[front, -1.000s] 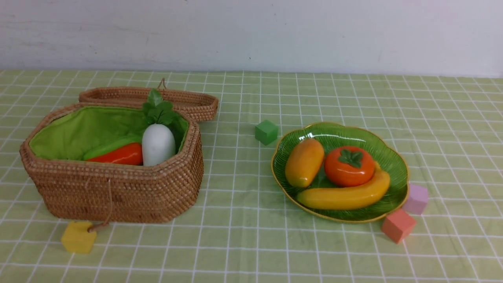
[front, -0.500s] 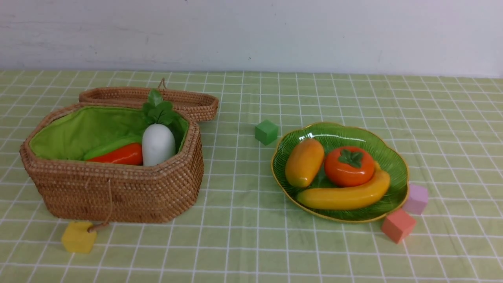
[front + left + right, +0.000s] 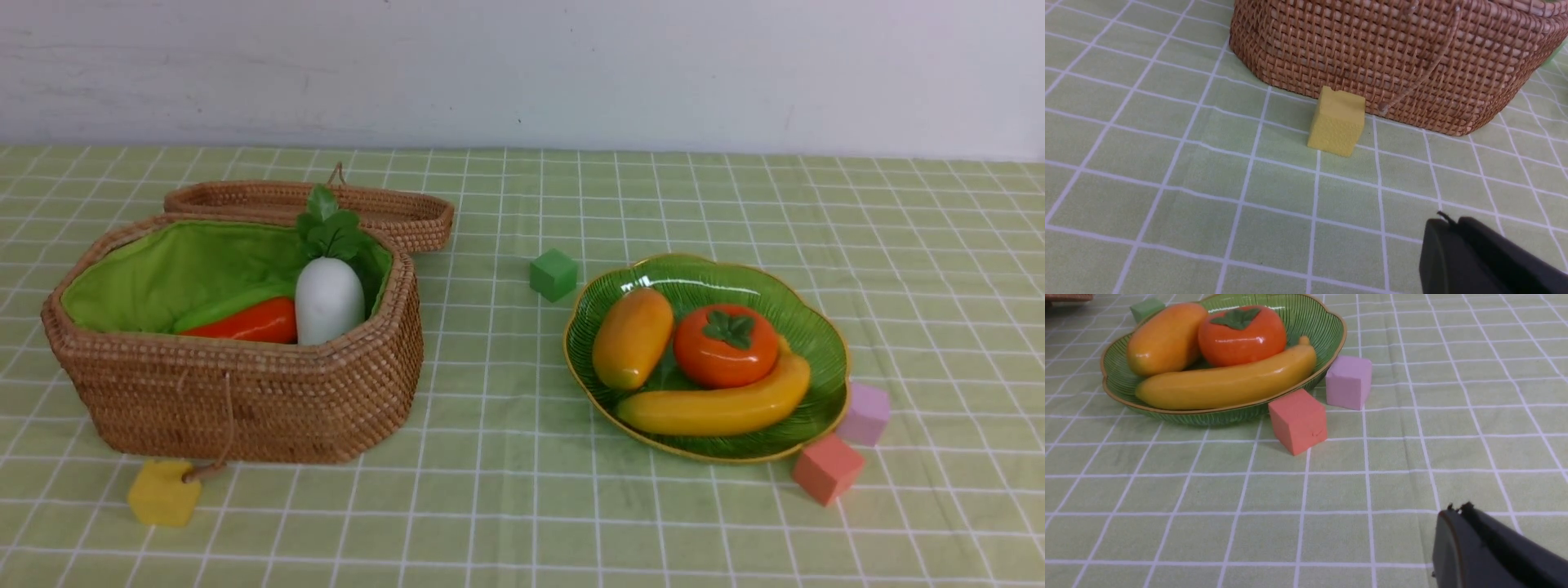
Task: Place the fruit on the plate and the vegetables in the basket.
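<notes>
Fruit sits on the plate (image 3: 824, 359) at the right of centre in the front view: the mango (image 3: 632, 336) on its left side, the persimmon (image 3: 725, 345) beside it, and the banana (image 3: 718, 404) lying across the near edge, touching both. The plate is green glass with a gold, scalloped rim.

At the left of that view stands the basket (image 3: 245, 400), its lid (image 3: 392, 214) lying open behind it. Inside, against the green lining, the white radish (image 3: 328, 299) stands upright with its leaves above the rim, and the red pepper lies just beside it. A long green vegetable shows behind the red one.

Foam cubes lie around on the checked table (image 3: 506, 490): a green cube (image 3: 553, 273) between basket and plate, a yellow cube (image 3: 163, 492) just in front of the basket by its dangling cord, and a pink cube (image 3: 826, 468) and a lilac cube (image 3: 865, 412) right against the plate's near right edge.

Neither arm shows in the front view. The left hand (image 3: 1443, 228) appears only as a dark tip at the lower right of its wrist view, near the yellow cube, closed and empty. The right hand (image 3: 1455, 516) shows likewise, short of the pink cube, closed and empty.
</notes>
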